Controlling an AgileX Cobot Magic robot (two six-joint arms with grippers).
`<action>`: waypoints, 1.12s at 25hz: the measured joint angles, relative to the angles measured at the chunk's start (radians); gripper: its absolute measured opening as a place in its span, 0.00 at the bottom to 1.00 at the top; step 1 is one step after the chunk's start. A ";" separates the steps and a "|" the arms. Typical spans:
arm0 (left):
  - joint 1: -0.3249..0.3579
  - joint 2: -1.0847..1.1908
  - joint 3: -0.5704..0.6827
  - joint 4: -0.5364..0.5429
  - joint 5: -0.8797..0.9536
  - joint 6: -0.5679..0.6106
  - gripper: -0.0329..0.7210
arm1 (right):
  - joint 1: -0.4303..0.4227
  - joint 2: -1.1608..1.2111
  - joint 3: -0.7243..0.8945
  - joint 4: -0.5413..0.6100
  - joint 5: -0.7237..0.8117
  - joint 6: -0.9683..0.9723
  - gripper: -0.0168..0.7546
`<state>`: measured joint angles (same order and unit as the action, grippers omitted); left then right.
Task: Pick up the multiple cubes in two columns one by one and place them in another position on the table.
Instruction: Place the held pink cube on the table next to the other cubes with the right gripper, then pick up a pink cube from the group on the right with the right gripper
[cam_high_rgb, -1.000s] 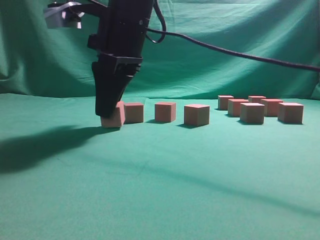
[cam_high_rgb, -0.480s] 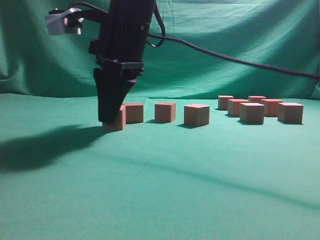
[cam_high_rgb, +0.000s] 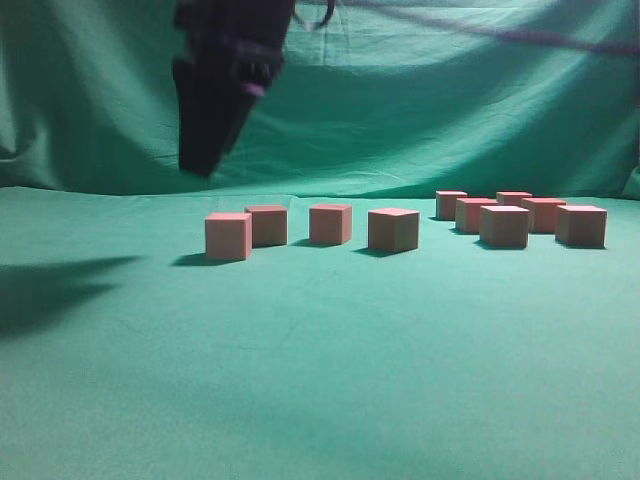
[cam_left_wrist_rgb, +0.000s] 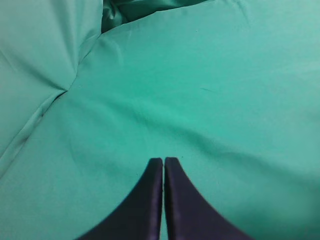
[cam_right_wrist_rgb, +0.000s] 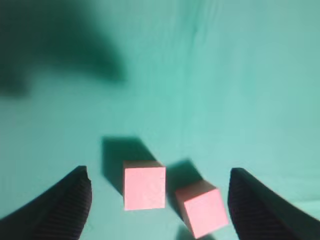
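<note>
Right tool (cam_right_wrist_rgb: 159, 200): jaws spread wide, empty, two unmarked cubes (cam_right_wrist_rgb: 144, 187) beneath on desk (cam_right_wrist_rgb: 225, 75). Left tool (cam_left_wrist_rgb: 163, 161): closed.

A lab stage: table (cam_high_rgb: 320, 380) and backdrop (cam_high_rgb: 450, 110) draped in green.
</note>
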<state>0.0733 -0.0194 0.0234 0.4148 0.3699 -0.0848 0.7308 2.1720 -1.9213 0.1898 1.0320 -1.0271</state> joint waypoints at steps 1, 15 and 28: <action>0.000 0.000 0.000 0.000 0.000 0.000 0.04 | 0.000 -0.028 0.000 0.014 0.000 0.014 0.69; 0.000 0.000 0.000 0.000 0.000 0.000 0.04 | -0.046 -0.430 0.036 -0.220 0.218 0.816 0.69; 0.000 0.000 0.000 0.000 0.000 0.000 0.04 | -0.430 -0.446 0.469 -0.193 0.057 1.122 0.69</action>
<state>0.0733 -0.0194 0.0234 0.4148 0.3699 -0.0848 0.3010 1.7260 -1.4520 -0.0034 1.0894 0.0945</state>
